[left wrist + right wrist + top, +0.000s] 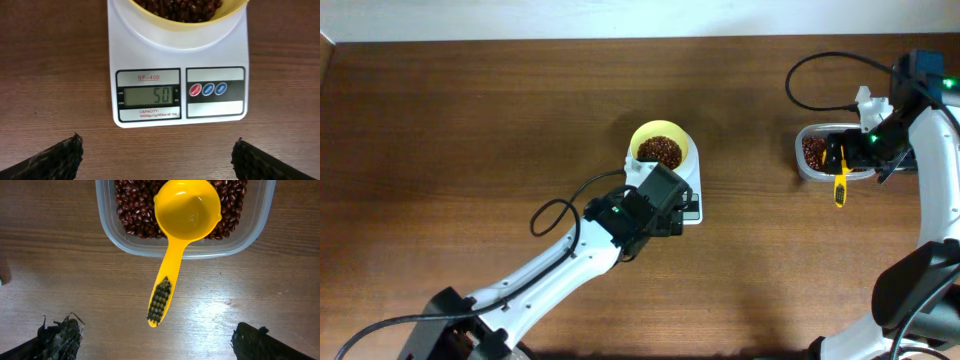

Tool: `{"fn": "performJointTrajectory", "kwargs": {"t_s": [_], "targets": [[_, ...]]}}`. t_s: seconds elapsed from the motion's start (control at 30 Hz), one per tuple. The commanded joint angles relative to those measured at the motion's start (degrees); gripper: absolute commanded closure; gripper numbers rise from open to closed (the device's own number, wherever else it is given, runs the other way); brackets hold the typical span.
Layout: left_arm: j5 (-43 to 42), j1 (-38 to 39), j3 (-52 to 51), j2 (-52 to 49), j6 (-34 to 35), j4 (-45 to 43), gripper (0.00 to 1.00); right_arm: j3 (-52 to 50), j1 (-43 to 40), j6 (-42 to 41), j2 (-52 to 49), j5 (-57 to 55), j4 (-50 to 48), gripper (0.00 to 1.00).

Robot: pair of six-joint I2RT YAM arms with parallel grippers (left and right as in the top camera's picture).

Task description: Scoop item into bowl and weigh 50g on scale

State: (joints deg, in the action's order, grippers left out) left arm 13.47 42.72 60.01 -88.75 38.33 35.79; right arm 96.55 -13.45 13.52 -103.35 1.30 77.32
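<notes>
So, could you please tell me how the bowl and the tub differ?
The bowl is round and opaque yellow; the tub is clear and rounded-rectangular. The bowl sits on the scale; the tub sits on the table. The tub holds the scoop; the bowl doesn't. Both hold beans.

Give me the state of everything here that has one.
scale: on, display reads 50.
bowl: on the scale, holding beans.
tub: lidless, holding beans.
scoop: empty, resting in tub, handle over rim.
left end effector: open, holding nothing.
right end effector: open, holding nothing.
</notes>
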Motion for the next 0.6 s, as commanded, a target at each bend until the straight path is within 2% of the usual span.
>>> {"fn": "performJointTrajectory", "kwargs": {"t_s": [0.0, 0.5, 0.57], "targets": [[-0.6, -0.2, 1.3, -0.6, -1.1, 0.0, 0.01, 1.2, 0.3, 0.0, 0.0, -0.5, -0.2, 0.01], [-0.6, -0.2, 1.3, -0.6, -1.1, 0.0, 0.01, 1.2, 0.3, 0.0, 0.0, -0.5, -0.2, 0.01], [-0.7, -0.2, 1.3, -0.3, -3.7, -0.2, 0.01, 1.2, 0.3, 0.0, 0.0, -0.5, -0.2, 0.01]]}}
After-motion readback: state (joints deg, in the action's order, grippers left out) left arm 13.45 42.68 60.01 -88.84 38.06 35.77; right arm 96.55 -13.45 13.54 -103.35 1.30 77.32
